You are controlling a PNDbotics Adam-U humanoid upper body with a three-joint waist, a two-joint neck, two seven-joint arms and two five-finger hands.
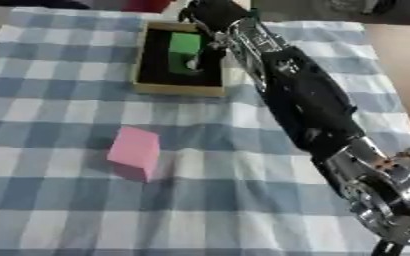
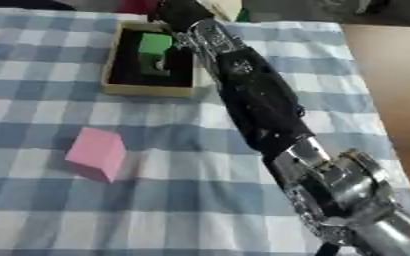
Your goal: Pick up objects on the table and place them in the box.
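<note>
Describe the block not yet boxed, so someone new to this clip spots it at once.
On the blue-and-white checked tablecloth, look nearer than the tan-rimmed box at the far side. The pink block sits alone on the cloth, left of the right arm; the only other block, the green block, is inside the box.

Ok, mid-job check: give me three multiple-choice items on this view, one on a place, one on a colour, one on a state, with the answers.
1. Where is the green block?
A. On the cloth
B. Inside the box
C. Off the table

2. What colour is the block lying on the checked tablecloth?
A. Pink
B. Yellow
C. Blue

3. Where is the right hand?
A. Resting at a lower corner
B. Over the pink block
C. Reaching over the far side of the box

Answers: 1 B, the green block sits against the box's dark interior. 2 A, the only block on the cloth is pink. 3 C, the right arm stretches up the view to the box; its fingers are not clear enough to judge.
</note>
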